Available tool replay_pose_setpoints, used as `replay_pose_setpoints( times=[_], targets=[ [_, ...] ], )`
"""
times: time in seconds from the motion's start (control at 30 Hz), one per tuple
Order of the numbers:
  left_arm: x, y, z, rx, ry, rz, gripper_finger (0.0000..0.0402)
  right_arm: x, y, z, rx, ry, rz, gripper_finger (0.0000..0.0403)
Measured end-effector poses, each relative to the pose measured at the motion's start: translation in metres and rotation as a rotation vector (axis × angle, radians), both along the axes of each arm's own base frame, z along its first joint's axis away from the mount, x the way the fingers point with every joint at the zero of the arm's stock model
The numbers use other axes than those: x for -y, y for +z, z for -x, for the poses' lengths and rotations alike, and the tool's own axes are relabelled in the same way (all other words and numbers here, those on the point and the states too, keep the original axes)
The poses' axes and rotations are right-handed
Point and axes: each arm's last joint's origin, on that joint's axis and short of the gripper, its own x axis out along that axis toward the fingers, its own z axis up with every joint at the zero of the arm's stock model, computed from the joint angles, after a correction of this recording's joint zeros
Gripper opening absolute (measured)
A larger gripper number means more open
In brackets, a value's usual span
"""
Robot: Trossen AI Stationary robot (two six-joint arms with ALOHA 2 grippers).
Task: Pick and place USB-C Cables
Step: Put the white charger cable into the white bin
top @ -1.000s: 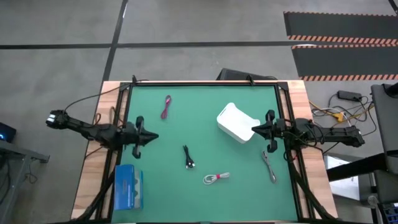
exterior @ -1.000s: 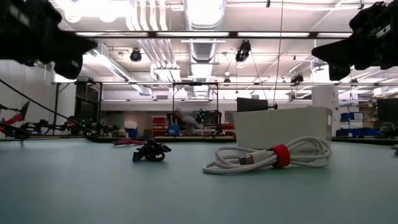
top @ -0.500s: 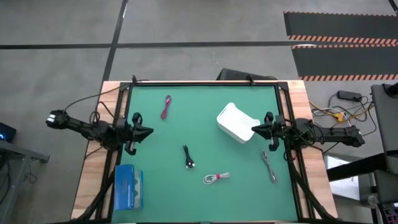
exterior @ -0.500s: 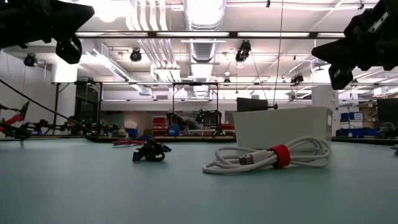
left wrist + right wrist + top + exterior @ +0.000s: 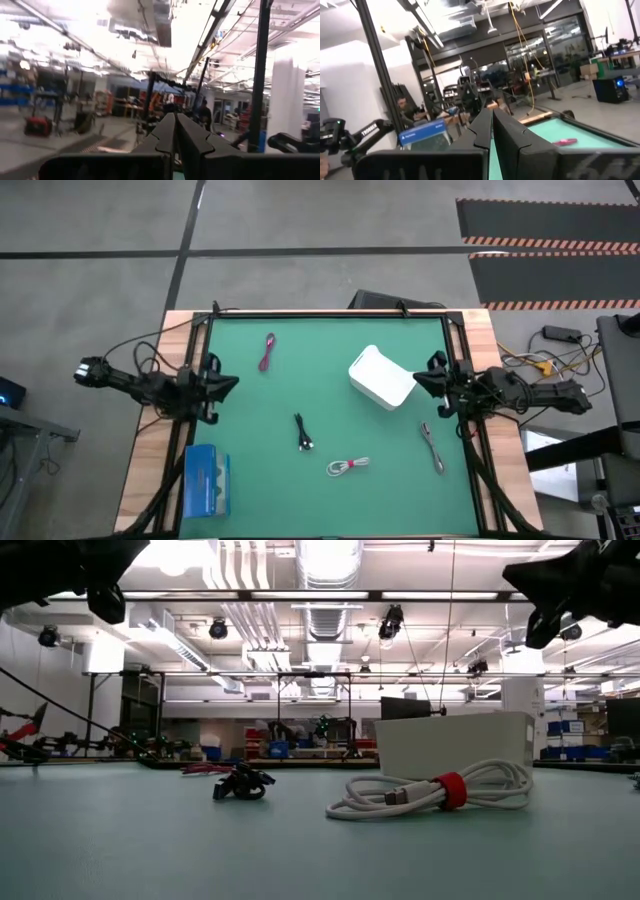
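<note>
The bench [image 5: 400,490] is a green mat framed in pale wood, standing on a grey concrete floor in a large workshop with ceiling ducts and strip lights visible in the low view. My left gripper [image 5: 228,386] sits at the left edge of the mat, raised off the surface, with its two fingers [image 5: 167,135] pressed together and holding nothing. My right gripper [image 5: 420,378] sits at the right edge, also raised, fingers [image 5: 492,127] closed against each other and empty, just beside a white box [image 5: 380,377] that stands right of centre on the mat. The four USB-C cables all lie loose on the mat, apart from both grippers. The magenta-red cable [image 5: 268,352] lies in the far left part of the mat, beyond my left gripper. The black cable [image 5: 303,432] lies near the middle, toward the near edge. The white cable [image 5: 348,467] with its pink tie lies nearer the front edge, to the right of the black one; in the low view it is the closest item, coiled flat with the tie around its middle [image 5: 450,790]. The grey cable [image 5: 432,447] lies stretched out near the right edge, on the near side of my right gripper. A flat blue box [image 5: 207,480] rests on the mat at the near left corner.
</note>
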Motion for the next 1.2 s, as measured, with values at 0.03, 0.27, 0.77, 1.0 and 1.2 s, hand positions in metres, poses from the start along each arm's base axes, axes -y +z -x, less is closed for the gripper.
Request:
replay_pose_setpoints(
  times=[0.03,0.27,0.77,1.0,1.2],
  targets=[
    [0.0,0.001,0.001,0.009,0.01,-0.018,0.0001,0.0,0.0,-0.001,0.003,0.0,0.001,0.0009],
    [-0.001,0.005,0.002,0.033,0.054,-0.067,0.0001,0.0,-0.003,-0.01,-0.045,-0.003,0.01,0.0009],
    [-0.002,0.009,0.005,0.088,0.035,-0.004,0.0001,0.0,-0.001,-0.022,-0.015,-0.004,0.009,0.0009],
    [-0.002,0.011,0.005,0.106,0.035,0.001,0.0001,0.002,0.001,-0.026,0.021,-0.054,0.008,0.0009],
    [-0.002,0.012,0.006,0.114,0.038,0.005,0.0001,0.002,0.007,-0.038,-0.024,-0.06,0.019,0.0009]
  ],
)
